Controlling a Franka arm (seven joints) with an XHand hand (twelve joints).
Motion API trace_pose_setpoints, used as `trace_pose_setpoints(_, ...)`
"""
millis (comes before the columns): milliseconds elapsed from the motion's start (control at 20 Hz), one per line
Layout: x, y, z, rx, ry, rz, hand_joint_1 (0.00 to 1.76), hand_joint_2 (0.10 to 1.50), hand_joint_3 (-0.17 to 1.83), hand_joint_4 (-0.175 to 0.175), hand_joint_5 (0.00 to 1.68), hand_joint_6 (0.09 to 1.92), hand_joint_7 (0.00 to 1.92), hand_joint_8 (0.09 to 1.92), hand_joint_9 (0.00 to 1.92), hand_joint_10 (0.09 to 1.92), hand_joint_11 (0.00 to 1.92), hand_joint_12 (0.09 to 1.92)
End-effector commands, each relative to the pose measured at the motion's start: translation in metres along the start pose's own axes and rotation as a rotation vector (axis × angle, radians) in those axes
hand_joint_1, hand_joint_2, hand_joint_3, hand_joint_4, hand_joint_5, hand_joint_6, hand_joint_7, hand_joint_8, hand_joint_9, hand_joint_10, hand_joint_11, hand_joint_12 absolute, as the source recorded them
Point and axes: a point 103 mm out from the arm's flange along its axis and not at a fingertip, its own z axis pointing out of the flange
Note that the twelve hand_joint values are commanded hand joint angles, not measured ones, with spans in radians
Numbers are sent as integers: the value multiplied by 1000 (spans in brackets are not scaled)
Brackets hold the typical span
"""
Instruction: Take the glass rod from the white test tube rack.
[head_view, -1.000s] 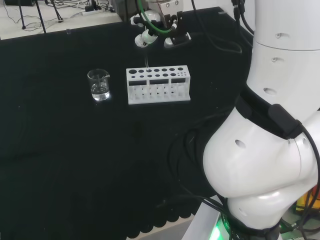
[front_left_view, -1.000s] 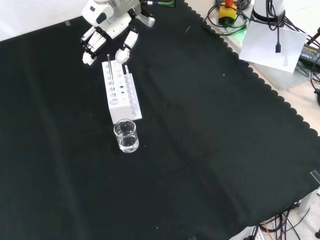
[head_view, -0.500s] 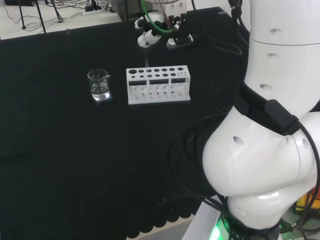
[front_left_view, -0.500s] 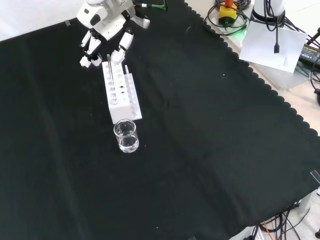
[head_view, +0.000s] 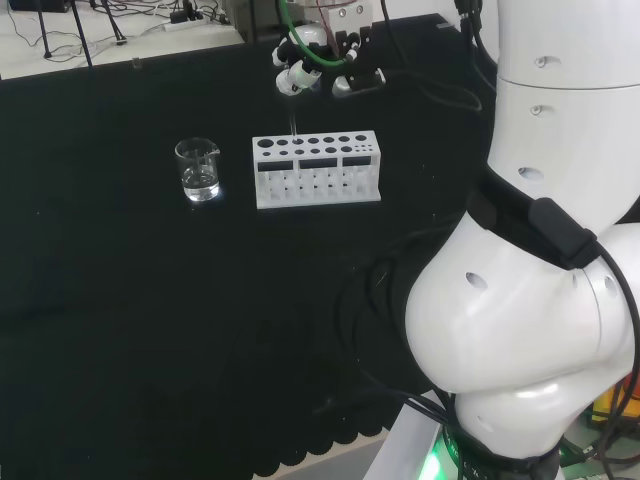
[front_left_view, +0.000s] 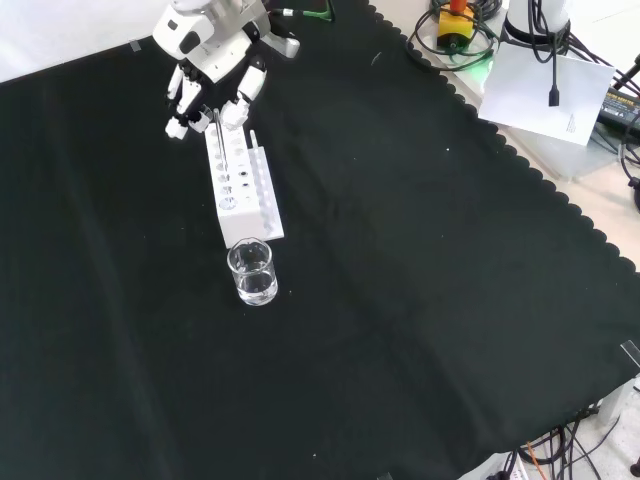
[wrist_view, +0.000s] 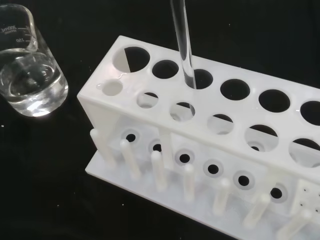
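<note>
Even bright light; black cloth (front_left_view: 400, 300) matte, shadowless; glare on beaker (wrist_view: 30, 75).

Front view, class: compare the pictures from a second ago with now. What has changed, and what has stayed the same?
The hand has shifted a little toward the view's bottom left and turned, so its fingers now hang on either side of the top of the glass rod. Whether they touch it cannot be told. The rod is still in the white rack, and the beaker has not moved.

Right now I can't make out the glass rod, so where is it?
In the front view the glass rod stands upright in the white rack, nearer the end by the beaker.
</note>
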Motion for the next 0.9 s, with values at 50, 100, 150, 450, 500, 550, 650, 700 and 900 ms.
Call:
trace_pose_setpoints(50,4,6,3,-12,-39,20,671,1375,-175,-175,466,725,793,1002,1077,935,796,1275)
trace_pose_setpoints(100,4,7,3,-16,-48,19,689,1380,-175,-175,507,823,844,1002,1139,931,906,1247)
trace_pose_setpoints(150,4,8,2,-21,-51,18,711,1380,-175,-175,542,891,894,1002,1198,927,1008,1223)
trace_pose_setpoints(450,2,6,-2,-15,-62,28,796,1357,-175,-175,645,993,1025,1014,1374,921,1332,1188)
trace_pose_setpoints(500,2,5,-2,-9,-57,25,801,1349,-175,-175,612,998,966,989,1368,916,1340,1190)
trace_pose_setpoints(550,3,5,-2,-3,-54,22,805,1342,-175,-175,558,1009,891,956,1361,909,1348,1189)
trace_pose_setpoints(650,5,4,-2,3,-52,18,810,1328,-175,-163,441,1017,769,899,1351,888,1374,1180)
trace_pose_setpoints(700,7,3,-2,5,-50,16,812,1322,-175,-154,393,1010,725,879,1344,878,1385,1178)
trace_pose_setpoints(900,18,5,-2,15,-44,8,818,1303,-175,-136,321,959,638,838,1336,812,1433,1147)
